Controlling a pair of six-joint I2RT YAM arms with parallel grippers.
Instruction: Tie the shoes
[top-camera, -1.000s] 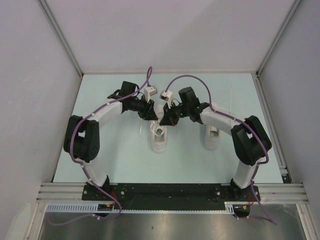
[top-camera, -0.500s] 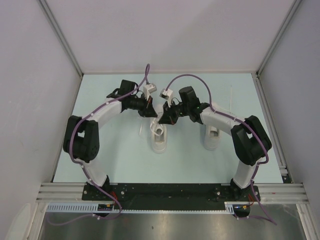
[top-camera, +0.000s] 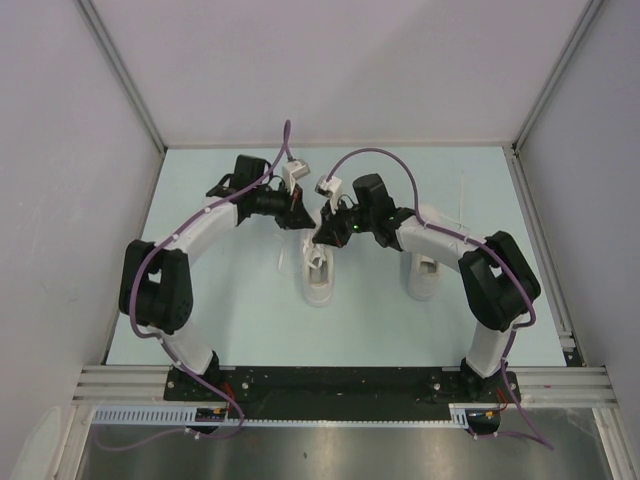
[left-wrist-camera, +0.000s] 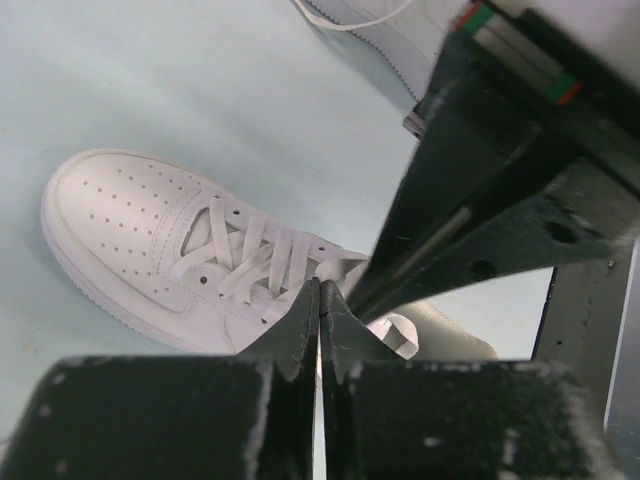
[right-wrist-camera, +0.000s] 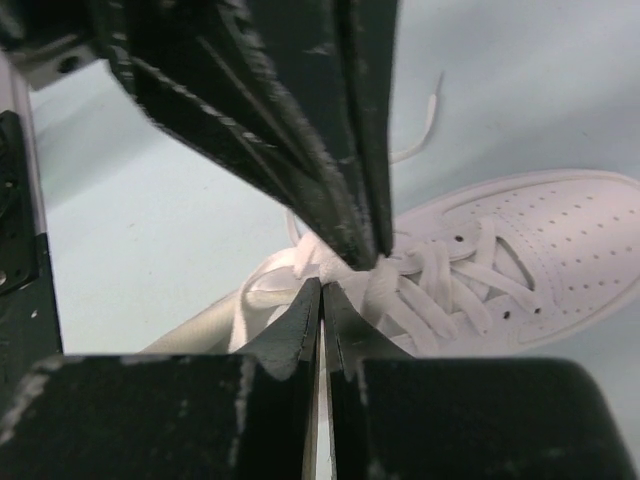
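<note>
Above the centre shoe, left gripper and right gripper meet, both pinched closed at its laces (lace caught? cannot tell); other shoe stands to its right.

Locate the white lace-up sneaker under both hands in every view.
Top external: the white perforated lace-up sneaker lies at centre, toe away from the arm bases.
Left wrist: the sneaker sits centre-left, toe pointing left.
Right wrist: the sneaker sits right of centre, toe pointing right.
Shared landmark: the bunched white laces at its tongue.
</note>
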